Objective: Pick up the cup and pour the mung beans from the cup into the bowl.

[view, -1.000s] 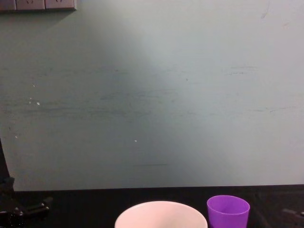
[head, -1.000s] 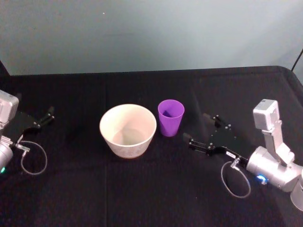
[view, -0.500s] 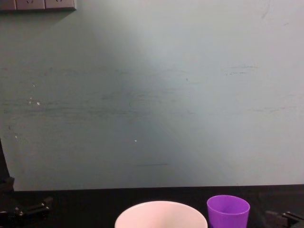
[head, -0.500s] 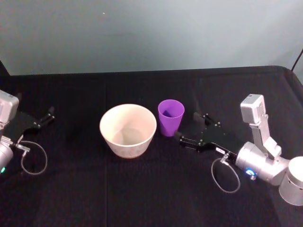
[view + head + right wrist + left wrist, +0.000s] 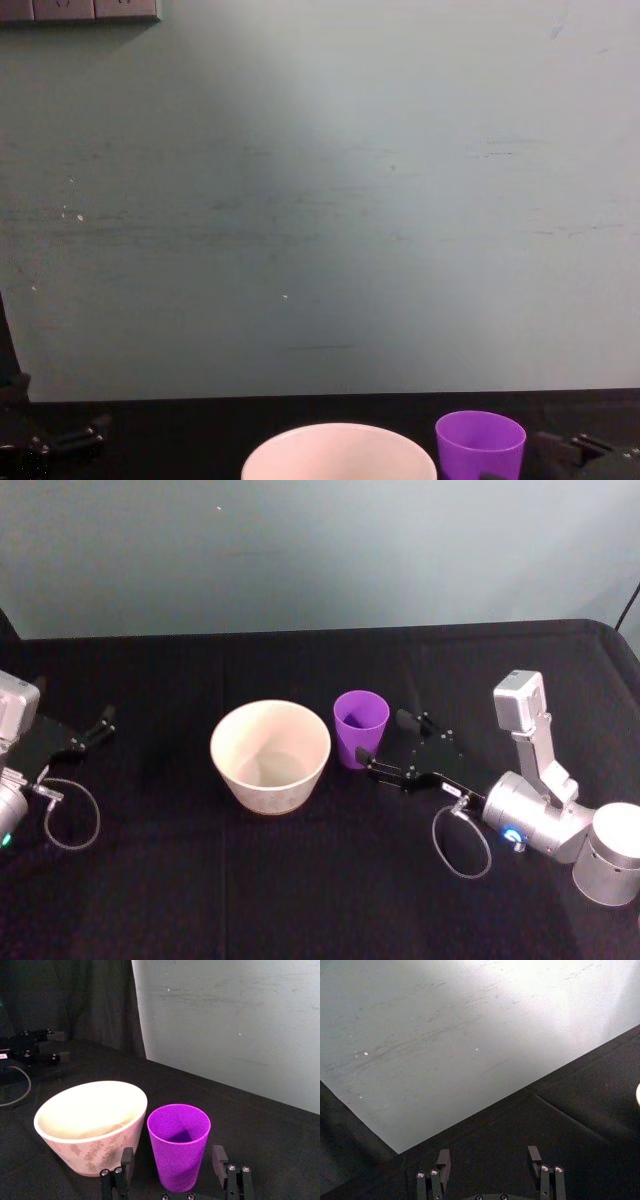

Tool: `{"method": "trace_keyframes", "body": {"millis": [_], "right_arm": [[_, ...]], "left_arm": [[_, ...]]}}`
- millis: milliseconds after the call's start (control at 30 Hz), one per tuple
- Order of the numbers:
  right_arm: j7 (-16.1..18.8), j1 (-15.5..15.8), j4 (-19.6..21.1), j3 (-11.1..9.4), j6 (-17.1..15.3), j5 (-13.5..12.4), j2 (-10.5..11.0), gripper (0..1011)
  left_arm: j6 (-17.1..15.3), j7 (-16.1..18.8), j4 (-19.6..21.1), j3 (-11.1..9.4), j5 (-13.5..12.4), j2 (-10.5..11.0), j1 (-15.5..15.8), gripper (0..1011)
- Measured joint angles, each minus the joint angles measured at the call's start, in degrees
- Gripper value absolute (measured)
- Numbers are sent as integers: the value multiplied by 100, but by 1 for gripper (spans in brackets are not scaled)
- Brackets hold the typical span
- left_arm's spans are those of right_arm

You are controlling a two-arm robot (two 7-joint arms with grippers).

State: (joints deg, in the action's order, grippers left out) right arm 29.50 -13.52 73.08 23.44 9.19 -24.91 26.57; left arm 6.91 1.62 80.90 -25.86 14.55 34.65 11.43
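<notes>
The purple cup (image 5: 360, 728) stands upright on the black table, just right of the white bowl (image 5: 272, 796). My right gripper (image 5: 382, 736) has come in from the right and is open. In the right wrist view its fingers (image 5: 127, 1158) flank the cup (image 5: 178, 1144) with a gap on each side. The bowl (image 5: 87, 1152) has a faint leaf pattern on its wall. The mung beans are hidden; the cup's inside looks plain purple. The cup (image 5: 480, 446), the bowl (image 5: 340, 448) and the right gripper (image 5: 578, 448) line the bottom edge of the chest view. My left gripper (image 5: 92, 730) rests open at the far left.
A black cloth covers the table (image 5: 300, 880), and a pale green wall (image 5: 320, 550) stands behind it. A cable loop (image 5: 72, 815) hangs by the left arm and another cable loop (image 5: 460, 842) by the right arm. Open cloth lies in front of the bowl.
My right gripper has moved left toward the cup, from well clear of it to having its fingers on either side. Cup, bowl and left arm have not moved.
</notes>
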Motion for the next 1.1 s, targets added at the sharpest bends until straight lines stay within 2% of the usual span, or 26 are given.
{"method": "trace_keyframes", "body": {"millis": [167,400,800,1100], "right_arm": [[64,-64,-88,-12,63,70,-116,1003],[63,-163,-266,-17,156,294,-271,1003],[99,-260,-477,-112,220,415,-499,1003],[79,-302,-595,-179,259,503,-585,1003]], "left_arm": [[0,0,0,0,0,0,0,1000],[0,0,0,0,0,0,0,1000],[0,0,0,0,0,0,0,1000],[0,0,0,0,0,0,0,1000]]}}
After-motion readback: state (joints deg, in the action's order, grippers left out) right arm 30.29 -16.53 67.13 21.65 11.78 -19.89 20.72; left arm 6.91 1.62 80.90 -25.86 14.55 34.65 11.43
